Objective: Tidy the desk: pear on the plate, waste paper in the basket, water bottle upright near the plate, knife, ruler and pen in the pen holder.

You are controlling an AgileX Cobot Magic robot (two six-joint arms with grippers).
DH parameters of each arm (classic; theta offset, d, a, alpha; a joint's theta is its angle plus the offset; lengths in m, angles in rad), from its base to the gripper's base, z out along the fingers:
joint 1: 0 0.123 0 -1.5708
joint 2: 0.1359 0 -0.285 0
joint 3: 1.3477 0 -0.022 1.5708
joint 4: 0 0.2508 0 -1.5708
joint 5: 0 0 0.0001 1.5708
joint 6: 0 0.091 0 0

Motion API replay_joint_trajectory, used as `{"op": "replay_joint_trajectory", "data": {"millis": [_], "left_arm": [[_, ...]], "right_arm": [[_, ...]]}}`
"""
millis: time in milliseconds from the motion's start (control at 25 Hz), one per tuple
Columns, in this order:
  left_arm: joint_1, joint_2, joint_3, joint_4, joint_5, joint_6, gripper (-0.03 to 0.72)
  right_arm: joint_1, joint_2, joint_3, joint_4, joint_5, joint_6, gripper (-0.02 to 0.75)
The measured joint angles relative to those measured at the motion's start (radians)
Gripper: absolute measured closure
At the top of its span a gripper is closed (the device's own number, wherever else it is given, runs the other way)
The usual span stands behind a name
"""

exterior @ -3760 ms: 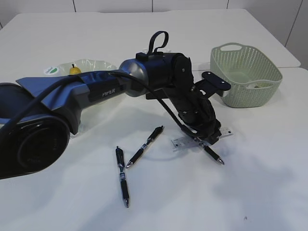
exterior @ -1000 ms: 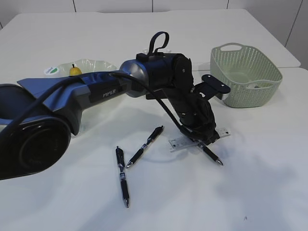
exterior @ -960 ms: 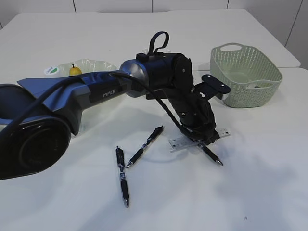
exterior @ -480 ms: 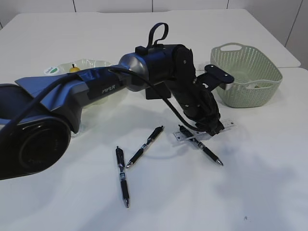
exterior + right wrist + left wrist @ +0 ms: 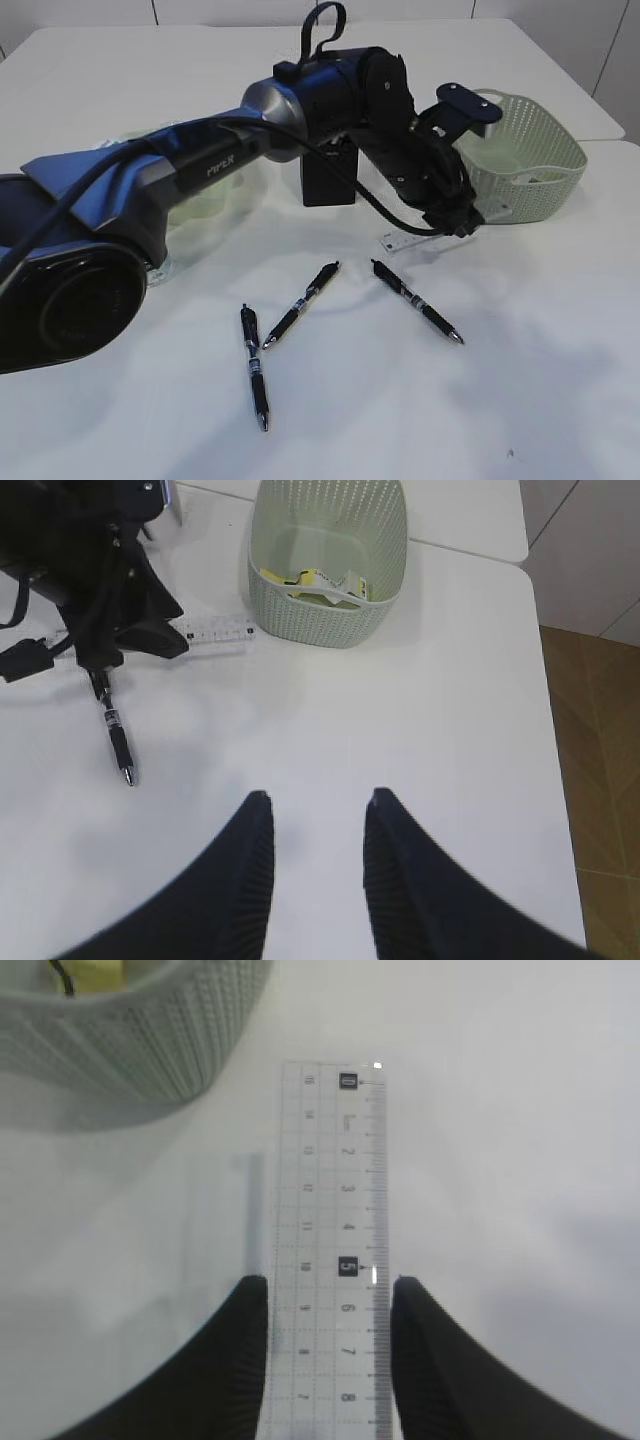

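The left tool (image 5: pixel 328 1305) grips the clear ruler (image 5: pixel 330 1240) across its width, lifted off the counter (image 5: pixel 520 380). The ruler's long axis points toward the basket (image 5: pixel 530 150); the pen holder (image 5: pixel 328 178) stands well left of it. The right tool (image 5: pixel 315 830) hangs parted, empty.

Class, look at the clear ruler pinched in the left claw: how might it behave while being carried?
The ruler juts straight beyond the left claw without drooping, so it is probably stiff. Thin clear plastic suggests it is light. Its smooth faces, gripped near the middle, might slip or pivot.
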Motion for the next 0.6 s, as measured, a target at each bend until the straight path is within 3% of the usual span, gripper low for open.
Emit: {"op": "replay_joint_trajectory", "data": {"millis": [600], "left_arm": [[0.0,-0.002,-0.123,0.0,-0.074,0.0,0.423]], "right_arm": [[0.0,0.0,0.0,0.0,-0.003,0.0,0.476]]}}
